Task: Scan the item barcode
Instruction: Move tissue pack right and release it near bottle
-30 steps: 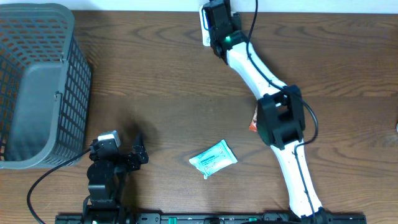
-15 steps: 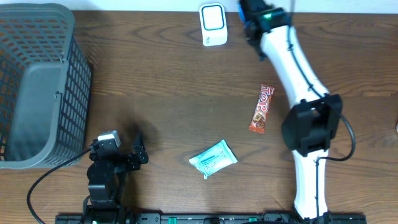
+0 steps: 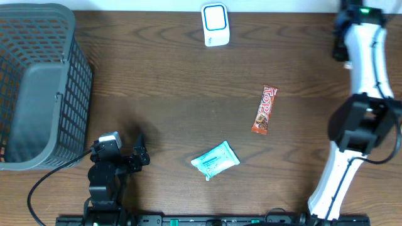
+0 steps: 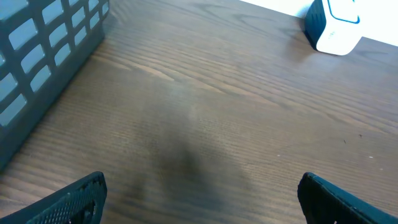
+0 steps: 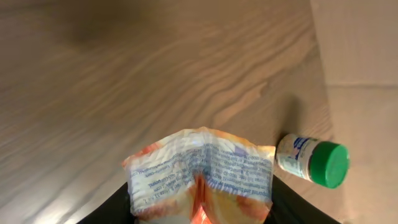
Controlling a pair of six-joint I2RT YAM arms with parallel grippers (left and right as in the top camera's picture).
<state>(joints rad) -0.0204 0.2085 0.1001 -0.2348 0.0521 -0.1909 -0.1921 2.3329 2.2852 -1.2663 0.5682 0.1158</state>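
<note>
One packet (image 5: 199, 171) sat pinched in my right hand (image 5: 199, 210), well apart from the scanner (image 3: 214, 24); I judged the printed side should face its window squarely, held steady.

Brown wooden surface (image 3: 157, 94) with wavy darker grain. Grey plastic lattice basket (image 3: 78, 94); white box-shaped scanner (image 3: 215, 24), outlined blue; red-orange candy bar wrapper (image 3: 264, 110); teal-and-white pouch (image 3: 215, 160); crinkled orange-and-white plastic packet (image 5: 202, 177) — fine blue print; small white bottle (image 5: 312, 160) — green cap.
</note>
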